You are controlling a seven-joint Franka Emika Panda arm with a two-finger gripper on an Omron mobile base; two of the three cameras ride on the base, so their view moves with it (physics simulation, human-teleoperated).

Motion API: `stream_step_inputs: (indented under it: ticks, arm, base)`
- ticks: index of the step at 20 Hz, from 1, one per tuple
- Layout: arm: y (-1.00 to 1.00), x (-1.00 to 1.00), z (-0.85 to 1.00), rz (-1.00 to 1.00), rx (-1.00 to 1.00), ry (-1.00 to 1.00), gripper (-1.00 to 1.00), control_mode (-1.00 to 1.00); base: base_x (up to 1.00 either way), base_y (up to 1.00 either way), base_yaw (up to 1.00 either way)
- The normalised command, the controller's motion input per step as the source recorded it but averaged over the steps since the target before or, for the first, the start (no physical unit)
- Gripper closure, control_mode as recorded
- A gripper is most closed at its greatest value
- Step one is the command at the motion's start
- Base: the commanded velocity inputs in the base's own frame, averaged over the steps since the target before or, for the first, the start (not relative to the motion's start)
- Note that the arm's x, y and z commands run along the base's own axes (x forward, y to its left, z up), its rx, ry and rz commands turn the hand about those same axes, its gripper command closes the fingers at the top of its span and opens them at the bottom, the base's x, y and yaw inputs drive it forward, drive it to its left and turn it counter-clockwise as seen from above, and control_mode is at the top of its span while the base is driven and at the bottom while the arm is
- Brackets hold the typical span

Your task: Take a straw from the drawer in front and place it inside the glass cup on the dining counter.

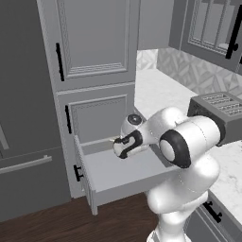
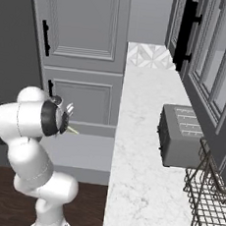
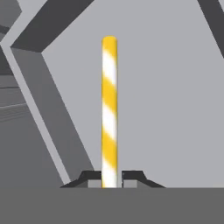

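No writing, brand or label can be read on anything here.

The gripper (image 3: 109, 177) is closed on the straw (image 3: 109, 109): in the hand view its two dark fingertips (image 3: 89, 178) press against the straw's near end from either side. The straw runs straight out ahead of the hand, striped yellow and white, with its far end free and touching nothing. Its near end is cut off behind the fingertips. Beyond it lies the grey floor and an inner corner of the open drawer (image 3: 52, 109), whose walls slant across the view because the camera is rolled.

In the left base view the hand hangs over the drawer (image 1: 123, 172), which stands pulled out below a panelled cabinet door (image 1: 97, 116). The arm's own white links cover the fingers there, so only a pale sliver of straw (image 1: 114, 139) peeks out beside the wrist, hard to make out. The drawer's black handle (image 1: 77, 173) sits on the front, on the side away from the hand.

In the right base view the straw (image 2: 72, 129) shows as a thin pale stick poking from the hand towards the counter (image 2: 145, 153); the fingers are too small to read. On the counter, well apart from the hand, stand a grey toaster (image 2: 179, 137) and a wire basket (image 2: 211, 204), the basket cut off by the frame edge.
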Motion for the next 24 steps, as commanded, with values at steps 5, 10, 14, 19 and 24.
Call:
stream_step_inputs:
  ticks: [5,10,14,19,24]
  arm:
    - [0.57,-0.19,1.00,-0.06,0.00,-0.01,1.00,-1.00]
    - [0.38,-0.35,1.00,-0.07,0.00,0.00,1.00,-1.00]
    - [0.00,-0.92,0.95,-0.08,0.01,-0.06,1.00,-1.00]
    - [-0.37,-1.00,0.45,-0.10,0.11,-0.20,1.00,-1.00]
    - [-0.68,-0.98,-0.01,-0.04,0.12,-0.09,1.00,-1.00]
  base:
    - [0.00,0.00,0.00]
    - [0.00,0.00,0.00]
    - [0.00,0.00,0.00]
    - [0.00,0.00,0.00]
    - [0.00,0.00,0.00]
